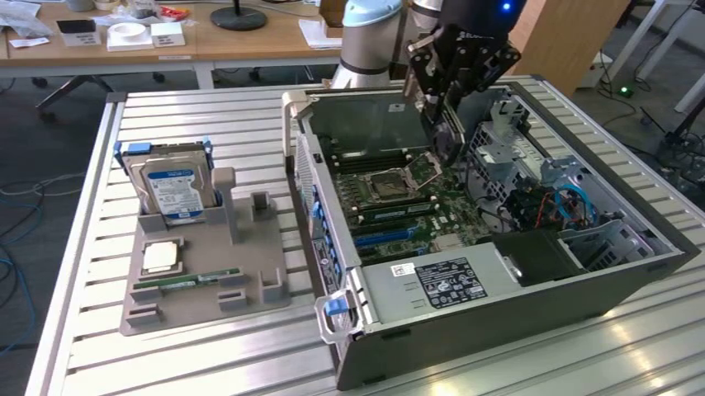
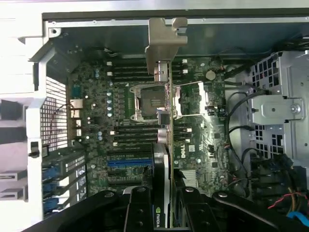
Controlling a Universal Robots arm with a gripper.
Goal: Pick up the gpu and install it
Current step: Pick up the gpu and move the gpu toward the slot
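One hard drive (image 1: 174, 191) stands in the tray (image 1: 210, 252) at nine o'clock of the exterior view. Farther, at one o'clock, the gripper (image 1: 443, 132) is clamped on the gpu (image 2: 164, 159), held edgewise over the motherboard (image 1: 385, 198) in the open case (image 1: 496, 326).

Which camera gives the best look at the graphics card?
The wrist view: the gpu shows edge-on with its silvery bracket, clamped in the tool. In the exterior view it's a thin dark strip below the tool.

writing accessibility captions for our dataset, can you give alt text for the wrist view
The fingers grip the gpu edge-on, its silvery bracket at the far end, held over the motherboard inside an open computer case.
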